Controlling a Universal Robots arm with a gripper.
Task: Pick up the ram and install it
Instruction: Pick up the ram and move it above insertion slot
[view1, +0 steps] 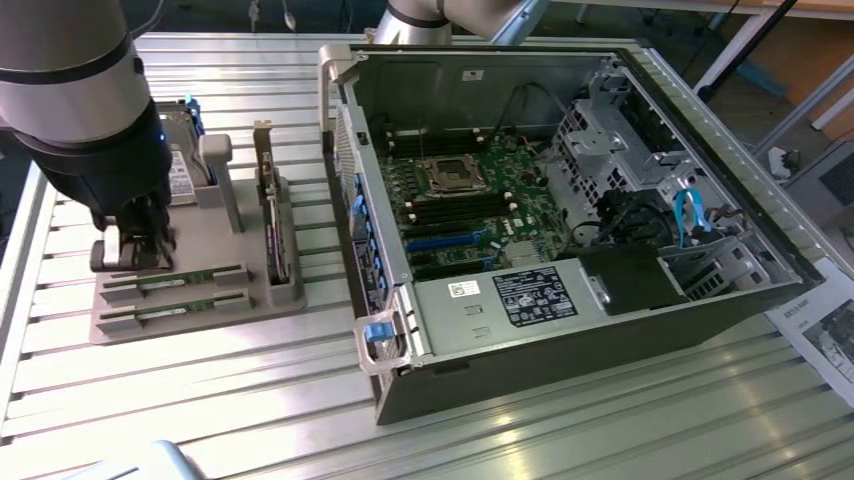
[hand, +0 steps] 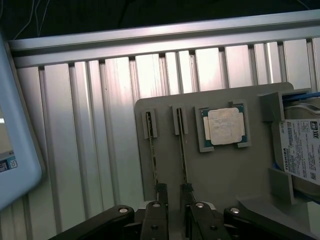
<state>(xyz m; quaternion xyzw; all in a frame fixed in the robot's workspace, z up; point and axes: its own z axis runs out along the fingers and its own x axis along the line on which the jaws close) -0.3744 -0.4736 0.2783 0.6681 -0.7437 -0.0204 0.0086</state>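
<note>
Two slim green ram sticks (view1: 174, 281) (view1: 171, 313) stand on edge in slots of a grey holder (view1: 267, 300) at the exterior view's left. In the wrist view they appear edge-on as two thin lines (hand: 152, 155) (hand: 182, 150) on the holder (hand: 225, 170). My gripper (view1: 134, 260) (hand: 174, 192) hangs over the end of the holder, right above the sticks' ends. It is open with nothing between its fingers (hand: 155, 220). I cannot tell whether a fingertip touches a stick.
The holder also carries a square silver processor (hand: 223, 126), a hard drive (hand: 300, 150) and an upright expansion card (view1: 274, 235). An open computer case (view1: 694, 300) with its motherboard (view1: 461, 205) lies at the exterior view's right. A light-blue object (hand: 15, 140) sits beside the holder.
</note>
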